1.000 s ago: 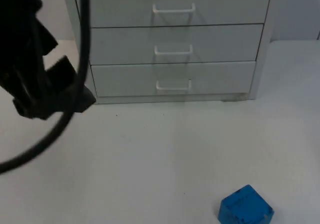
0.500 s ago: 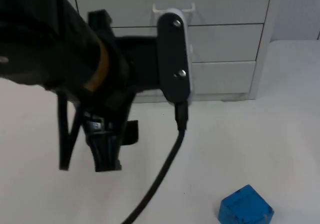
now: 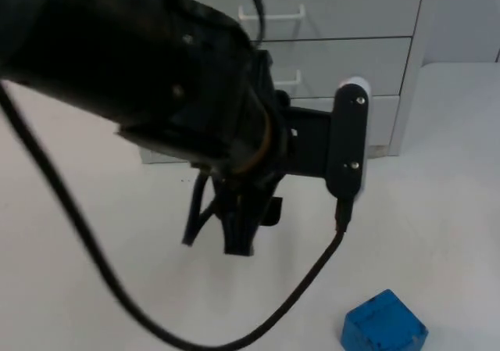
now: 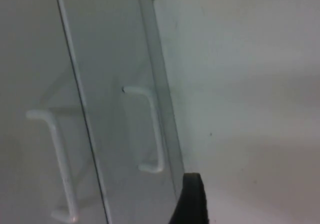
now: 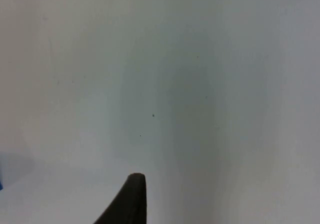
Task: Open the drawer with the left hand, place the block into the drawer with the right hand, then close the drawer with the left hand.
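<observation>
Since a second ago the left arm has swung across in front of the white drawer unit (image 3: 336, 23), its left gripper (image 3: 226, 226) now low over the table (image 3: 437, 234) before the shut drawers; whether its fingers are parted I cannot tell. The blue block (image 3: 383, 324) lies unmoved on the table, well apart from the cabinet. The right gripper (image 5: 131, 196) seems to hang over bare table, waiting, grip unreadable.

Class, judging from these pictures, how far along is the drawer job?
Nothing is done: every drawer is shut. In hand: the left arm reaches toward the cabinet, its claw hanging above the table, no handle touched. Left: open, put in the block lying on the table, close.
</observation>
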Motion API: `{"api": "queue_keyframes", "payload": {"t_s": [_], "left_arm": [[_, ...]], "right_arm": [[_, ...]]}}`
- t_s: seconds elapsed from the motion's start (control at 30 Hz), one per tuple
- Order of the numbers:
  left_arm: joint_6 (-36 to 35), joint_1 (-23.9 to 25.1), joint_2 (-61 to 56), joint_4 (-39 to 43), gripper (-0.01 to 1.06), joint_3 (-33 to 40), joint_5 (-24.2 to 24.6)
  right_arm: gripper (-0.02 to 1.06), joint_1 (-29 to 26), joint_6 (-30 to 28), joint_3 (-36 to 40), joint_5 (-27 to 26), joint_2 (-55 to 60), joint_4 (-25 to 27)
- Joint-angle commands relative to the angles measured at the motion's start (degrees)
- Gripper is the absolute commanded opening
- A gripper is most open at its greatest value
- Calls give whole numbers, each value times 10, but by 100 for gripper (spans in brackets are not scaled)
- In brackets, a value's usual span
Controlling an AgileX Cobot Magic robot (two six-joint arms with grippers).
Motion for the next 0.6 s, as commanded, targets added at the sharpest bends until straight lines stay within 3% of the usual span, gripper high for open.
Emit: {"api": "queue_keyframes", "payload": {"t_s": [0.0,0.13,0.3,0.57], "left_arm": [[-38,7,20,36,66,-20,2],[-55,27,60,65,66,-53,-7],[-57,54,93,83,66,-86,-71],[-71,91,119,99,66,-126,-86]], "right_arm": [[105,-2,1,-3,-2,0,-3],[105,-2,1,-3,-2,0,-3],[105,-2,1,-3,-2,0,-3],[105,-2,1,-3,-2,0,-3]]}}
